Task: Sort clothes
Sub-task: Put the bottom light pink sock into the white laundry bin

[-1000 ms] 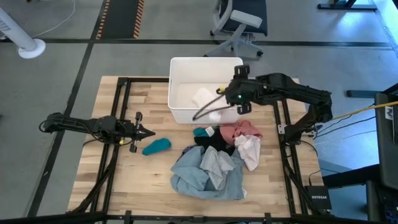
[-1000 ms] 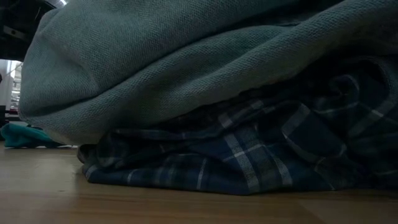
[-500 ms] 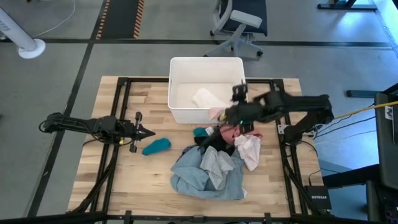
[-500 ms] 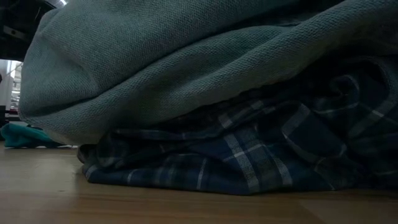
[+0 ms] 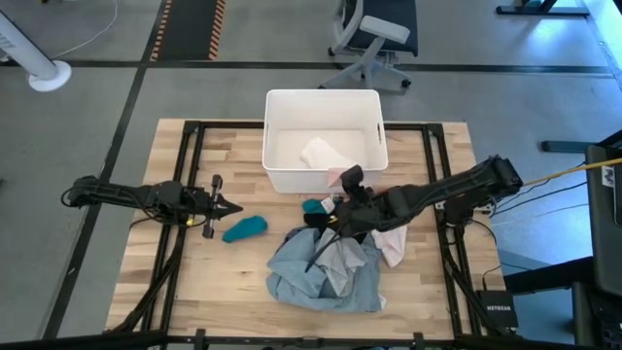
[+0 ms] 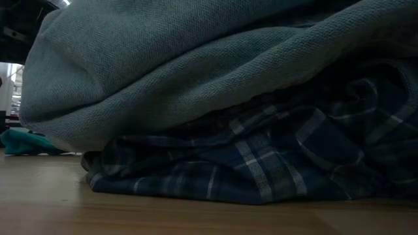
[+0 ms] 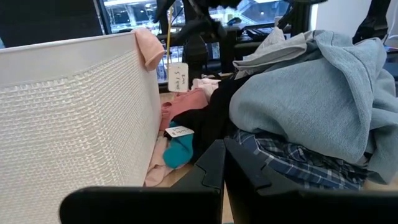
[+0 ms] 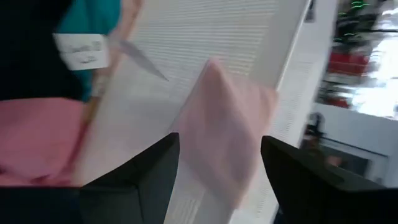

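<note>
Your clothes pile (image 5: 335,248) sits on the wooden table (image 5: 233,282) just toward 6 o'clock of the white bin (image 5: 323,141). On top lies the large grey-blue shirt (image 5: 316,272), with the plaid shirt (image 6: 261,163) pressed under it in the low view. Black (image 5: 326,222), pink (image 5: 374,204) and white (image 5: 389,238) pieces crowd the pile's 12 and 3 o'clock sides. A small pink piece (image 7: 148,46) hangs over the bin's near rim, and a white garment (image 5: 321,154) already lies inside the bin. A teal piece (image 5: 244,228) lies apart at 9 o'clock of the pile (a second teal scrap (image 5: 316,205) is tucked against the bin's foot).

Your right gripper (image 5: 352,185) is well above the pile's 12 o'clock edge, right beside the bin wall. In its wrist view the 2 dark fingers (image 8: 155,168) stand apart with nothing clamped between them, pink cloth and bin wall beyond.

Your left gripper (image 5: 225,206) waits at 9 o'clock, near the teal piece, fingers together and holding nothing.
</note>
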